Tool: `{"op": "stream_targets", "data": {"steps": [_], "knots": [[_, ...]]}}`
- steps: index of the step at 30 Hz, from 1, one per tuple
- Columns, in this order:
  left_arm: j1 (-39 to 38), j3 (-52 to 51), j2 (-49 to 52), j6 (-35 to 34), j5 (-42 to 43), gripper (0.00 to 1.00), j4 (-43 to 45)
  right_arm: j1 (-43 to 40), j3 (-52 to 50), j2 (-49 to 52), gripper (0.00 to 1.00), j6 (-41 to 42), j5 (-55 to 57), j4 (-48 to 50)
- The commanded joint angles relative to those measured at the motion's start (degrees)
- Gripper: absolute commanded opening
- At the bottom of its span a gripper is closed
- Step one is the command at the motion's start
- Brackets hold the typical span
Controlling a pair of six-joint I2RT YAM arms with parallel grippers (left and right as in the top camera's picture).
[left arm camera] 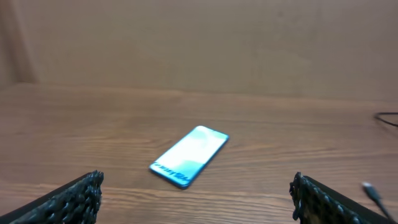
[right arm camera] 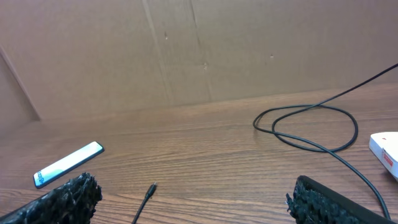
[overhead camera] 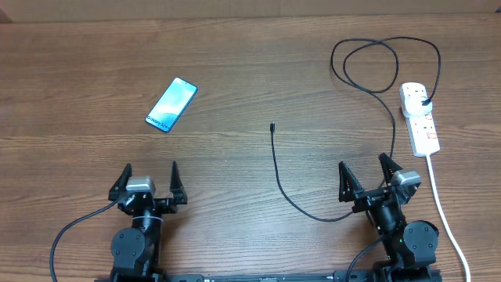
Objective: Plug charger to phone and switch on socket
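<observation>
At the counter's [overhead camera: 250, 63] near edge, the left gripper [overhead camera: 150, 166] and right gripper [overhead camera: 362, 161] hold their jaws wide apart, empty. The charger [overhead camera: 275, 160], partly hidden behind the right gripper, lies tip-free mid-counter. Beyond it, the phone [overhead camera: 171, 104] lies to the left. The socket [overhead camera: 420, 117] at far right holds the plug, its switch positions unreadable.

Phone [overhead camera: 171, 104] on table [overhead camera: 250, 63] at left, charger [overhead camera: 274, 153] tip mid-table, socket [overhead camera: 420, 117] at right, charger plug in socket

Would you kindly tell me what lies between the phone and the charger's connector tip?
Nothing: in the overhead view, only bare table separates the phone from the charger's tip.
</observation>
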Motion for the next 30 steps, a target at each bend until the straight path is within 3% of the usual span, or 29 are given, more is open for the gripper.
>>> {"op": "stream_targets", "data": {"steps": [1,5,11,21,30], "knots": [[0.2,6.5,0.7,-0.5,4.2,1.00,-2.4,0.3,-0.6,-0.5,1.00,-0.5,0.3,0.3],[0.2,18.0,6.4,3.5,1.4,1.00,-11.3,0.3,-0.6,-0.5,1.00,-0.5,0.3,0.3],[0.2,38.0,23.5,4.9,-3.6,1.00,-24.1,0.3,-0.6,-0.5,1.00,-0.5,0.3,0.3],[0.2,70.0,56.5,8.9,-3.4,0.99,-46.6,0.3,-0.6,-0.5,1.00,-0.5,0.3,0.3],[0.2,88.7,81.3,14.2,1.0,1.00,-62.2,0.3,-0.6,-0.5,1.00,-0.5,0.3,0.3]]}}
